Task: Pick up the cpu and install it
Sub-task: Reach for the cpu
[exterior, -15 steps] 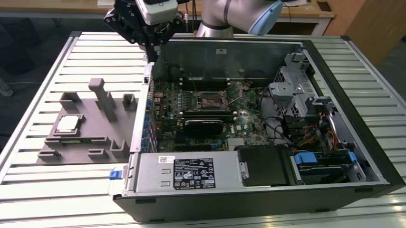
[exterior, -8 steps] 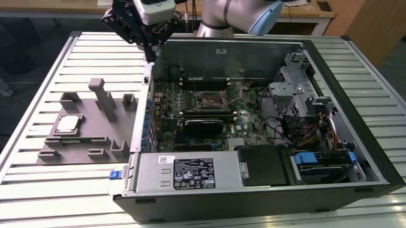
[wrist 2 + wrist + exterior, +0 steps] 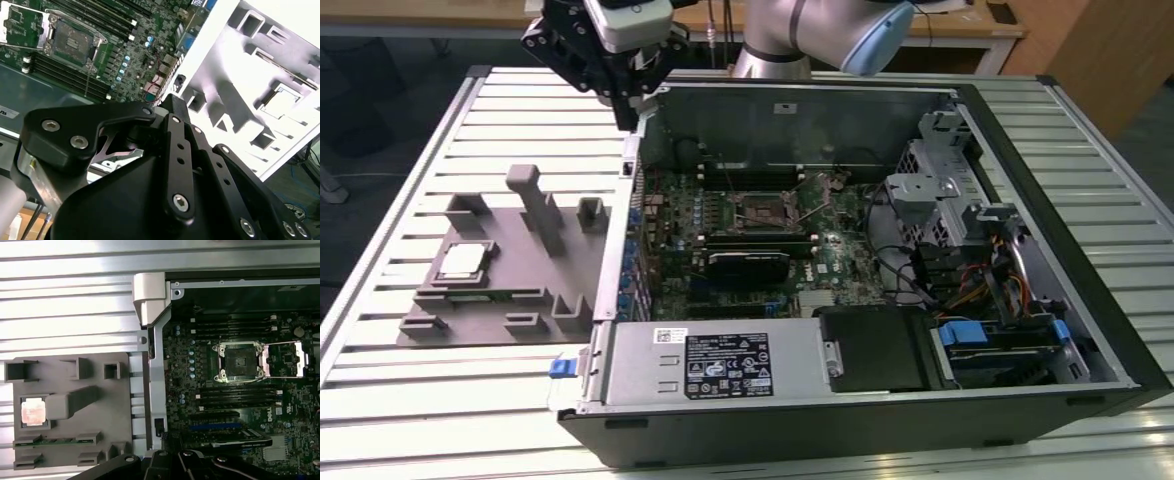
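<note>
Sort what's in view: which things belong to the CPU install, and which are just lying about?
Job: small square silver-topped cpu; black metal-framed motherboard socket; black gripper; grey plastic holder block.
Lying about: silver metal power supply box; coloured cable bundle.

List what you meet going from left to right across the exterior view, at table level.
cpu → tall grey holder post → motherboard socket → metal drive cage

Exterior view looks down from afar; both wrist views overlook the motherboard (image 3: 145, 50) (image 3: 182, 380).
</note>
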You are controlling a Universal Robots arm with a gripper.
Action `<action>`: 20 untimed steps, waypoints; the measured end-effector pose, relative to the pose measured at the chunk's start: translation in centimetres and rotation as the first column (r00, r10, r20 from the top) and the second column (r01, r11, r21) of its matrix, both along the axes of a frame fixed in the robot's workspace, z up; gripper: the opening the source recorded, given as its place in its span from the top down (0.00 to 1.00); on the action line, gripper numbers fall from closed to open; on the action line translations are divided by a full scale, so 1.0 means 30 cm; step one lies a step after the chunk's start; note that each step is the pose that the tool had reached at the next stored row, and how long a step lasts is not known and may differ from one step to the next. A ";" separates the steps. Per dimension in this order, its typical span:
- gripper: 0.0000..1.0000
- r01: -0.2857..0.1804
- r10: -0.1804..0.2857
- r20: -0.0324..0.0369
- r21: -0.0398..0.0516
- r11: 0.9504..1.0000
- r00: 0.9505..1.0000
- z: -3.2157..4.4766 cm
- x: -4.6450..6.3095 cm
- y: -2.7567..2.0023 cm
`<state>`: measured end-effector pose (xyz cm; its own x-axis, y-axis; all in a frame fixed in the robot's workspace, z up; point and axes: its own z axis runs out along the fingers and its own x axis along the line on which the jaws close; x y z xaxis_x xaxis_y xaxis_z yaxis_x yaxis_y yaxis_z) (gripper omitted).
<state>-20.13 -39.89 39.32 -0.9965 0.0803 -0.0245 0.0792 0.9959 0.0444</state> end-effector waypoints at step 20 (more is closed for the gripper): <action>0.89 0.003 -0.003 0.000 0.000 1.000 1.000 0.000 -0.091 0.000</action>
<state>-22.86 -39.89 39.32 -0.9962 0.0832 -0.0244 0.0820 0.9956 0.0443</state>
